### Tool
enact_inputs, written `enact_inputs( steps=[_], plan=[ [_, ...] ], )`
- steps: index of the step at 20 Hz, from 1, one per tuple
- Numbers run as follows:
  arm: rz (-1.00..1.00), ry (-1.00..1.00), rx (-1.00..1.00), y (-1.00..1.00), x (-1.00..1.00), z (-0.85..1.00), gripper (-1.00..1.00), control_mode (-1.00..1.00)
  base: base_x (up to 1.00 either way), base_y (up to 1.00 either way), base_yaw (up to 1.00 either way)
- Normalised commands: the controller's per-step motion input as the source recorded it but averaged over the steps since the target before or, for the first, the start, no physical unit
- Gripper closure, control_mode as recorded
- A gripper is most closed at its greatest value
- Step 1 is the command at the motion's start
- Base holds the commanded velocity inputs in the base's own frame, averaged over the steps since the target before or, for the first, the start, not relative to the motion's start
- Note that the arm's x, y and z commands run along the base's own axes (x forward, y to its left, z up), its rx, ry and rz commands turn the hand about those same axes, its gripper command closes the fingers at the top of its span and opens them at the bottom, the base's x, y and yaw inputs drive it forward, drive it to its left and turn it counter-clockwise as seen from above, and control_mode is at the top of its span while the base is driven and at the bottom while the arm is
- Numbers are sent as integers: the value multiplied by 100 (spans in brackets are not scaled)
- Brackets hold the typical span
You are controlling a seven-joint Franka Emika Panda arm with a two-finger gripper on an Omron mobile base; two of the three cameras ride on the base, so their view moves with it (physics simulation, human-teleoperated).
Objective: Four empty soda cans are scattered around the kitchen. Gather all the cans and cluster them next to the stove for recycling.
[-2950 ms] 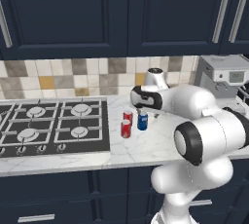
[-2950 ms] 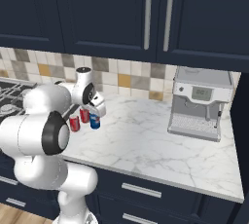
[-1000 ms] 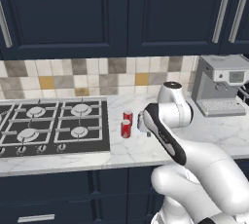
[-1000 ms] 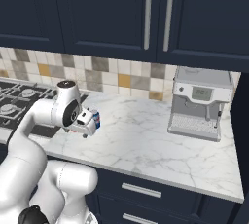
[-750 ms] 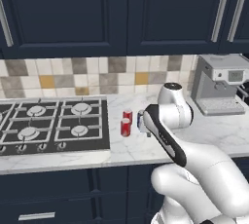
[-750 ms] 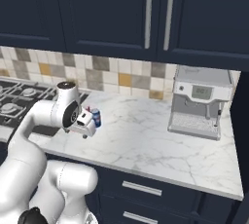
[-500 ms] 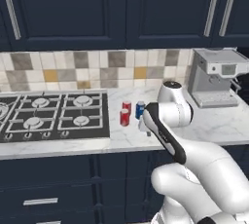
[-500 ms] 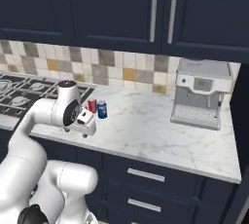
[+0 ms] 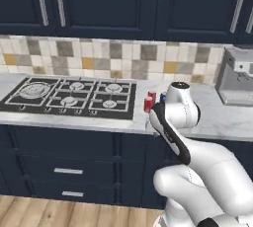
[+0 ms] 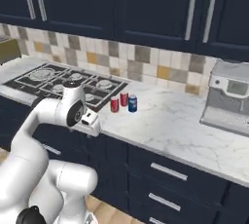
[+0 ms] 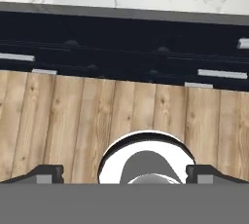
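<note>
cans (image 10: 122, 102) | beside stove (image 10: 73, 85) | claw (image 10: 92, 123) open, apart, over floor

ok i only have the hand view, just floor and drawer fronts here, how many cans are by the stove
observer: three: a red can, a second red can and a blue can.
operator: on the cooktop or off it
observer: off it, upright and close together on the marble counter, just right of the stove.
operator: where's my gripper from them
observer: the gripper hangs open and empty out past the counter's front edge, pointing down.
</note>
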Motion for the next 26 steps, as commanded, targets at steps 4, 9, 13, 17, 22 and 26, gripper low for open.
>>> enact_inputs(
  steps=[4,9,13,17,22,26],
  plan=[
    [0,0,0,0,0,0,-100,100,-1,0,100],
    [0,0,0,0,0,0,-100,100,-1,0,100],
    [0,0,0,0,0,0,-100,100,-1,0,100],
    [0,0,0,0,0,0,-100,100,-1,0,100],
    [0,0,0,0,0,0,-100,100,-1,0,100],
    [0,0,0,0,0,0,-100,100,-1,0,100]
  ],
)
